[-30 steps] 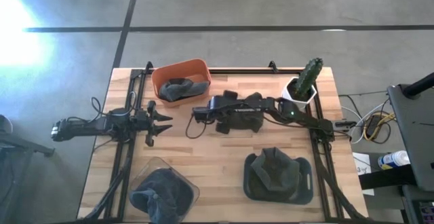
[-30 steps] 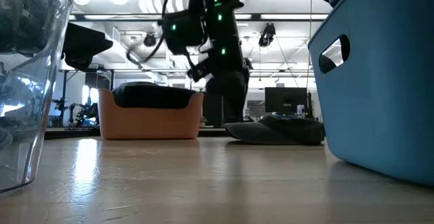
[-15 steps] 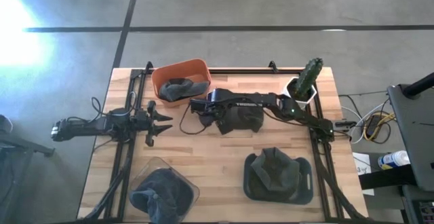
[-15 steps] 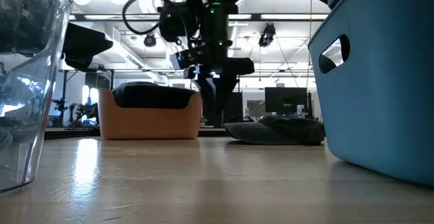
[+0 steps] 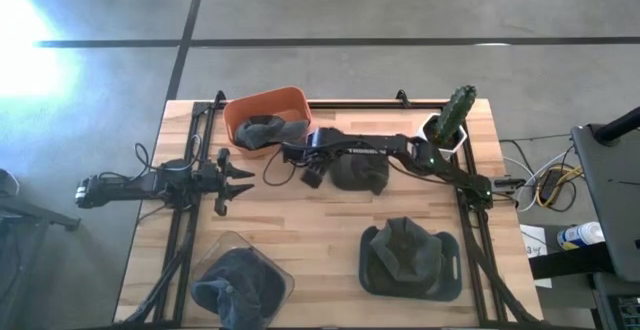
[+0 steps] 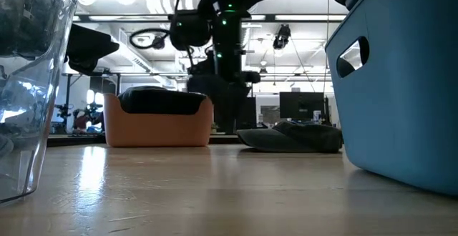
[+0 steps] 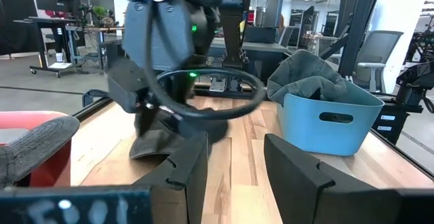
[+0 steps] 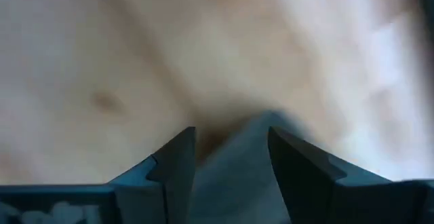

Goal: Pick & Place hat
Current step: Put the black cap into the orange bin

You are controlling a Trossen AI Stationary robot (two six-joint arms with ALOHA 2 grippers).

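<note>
Right gripper [image 5: 312,177] points down, fingers [image 8: 298,163] apart, beside the hat [image 5: 360,174].

Right pincer [image 5: 312,178] now down at the dark hat's [image 5: 360,174] left edge.

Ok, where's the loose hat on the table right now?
In the high view the loose hat lies mid-table, toward the far edge, between the orange bin and the cactus pot, with the right gripper at its left edge.
</note>
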